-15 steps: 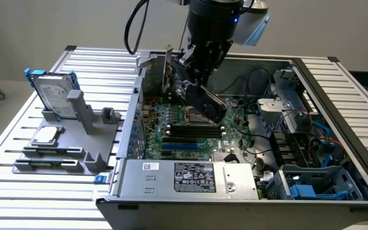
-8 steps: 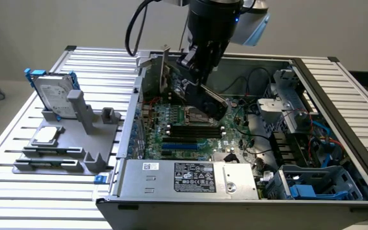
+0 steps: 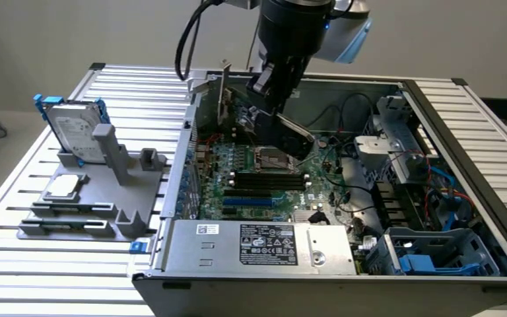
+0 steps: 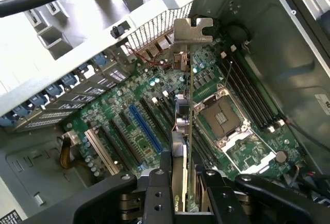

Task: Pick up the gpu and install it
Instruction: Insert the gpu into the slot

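The end effector [image 3: 269, 99] is clamping the gpu [image 3: 296, 139], holding it inside the open computer case [image 3: 324, 284] just above the motherboard [image 3: 263, 178]. Below and in front of the end effector, the power supply [image 3: 205, 249] is carrying a label [image 3: 267, 243] with print too small to read. The wrist view is showing the gpu edge-on between the fingers [image 4: 162, 183]. Its silver bracket [image 4: 193, 31] is sitting at the far end, with a blue slot [image 4: 146, 128] and the CPU socket [image 4: 221, 116] lying to either side beneath.
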`<control>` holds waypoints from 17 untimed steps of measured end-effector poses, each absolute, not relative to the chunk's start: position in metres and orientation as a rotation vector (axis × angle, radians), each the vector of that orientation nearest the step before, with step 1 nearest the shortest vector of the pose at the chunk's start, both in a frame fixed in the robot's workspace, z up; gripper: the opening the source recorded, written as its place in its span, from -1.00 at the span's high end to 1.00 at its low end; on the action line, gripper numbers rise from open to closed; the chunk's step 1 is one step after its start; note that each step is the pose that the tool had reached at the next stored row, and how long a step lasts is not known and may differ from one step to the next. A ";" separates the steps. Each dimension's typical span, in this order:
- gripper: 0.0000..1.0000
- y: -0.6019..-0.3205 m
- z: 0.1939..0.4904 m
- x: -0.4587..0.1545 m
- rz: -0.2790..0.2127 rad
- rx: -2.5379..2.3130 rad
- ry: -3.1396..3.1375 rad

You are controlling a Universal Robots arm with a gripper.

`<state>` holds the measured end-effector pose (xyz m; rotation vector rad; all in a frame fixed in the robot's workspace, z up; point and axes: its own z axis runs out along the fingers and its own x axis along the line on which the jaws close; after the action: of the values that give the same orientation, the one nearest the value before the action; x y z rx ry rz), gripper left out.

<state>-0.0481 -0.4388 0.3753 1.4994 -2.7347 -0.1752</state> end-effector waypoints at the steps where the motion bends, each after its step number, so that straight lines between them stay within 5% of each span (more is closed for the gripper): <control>1: 0.48 -0.439 0.375 -0.048 -0.172 1.523 -2.726; 17: 0.48 -0.439 0.374 -0.048 -0.135 1.915 -2.502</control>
<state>-0.0481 -0.4391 0.3744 1.9146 -2.5021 -0.1348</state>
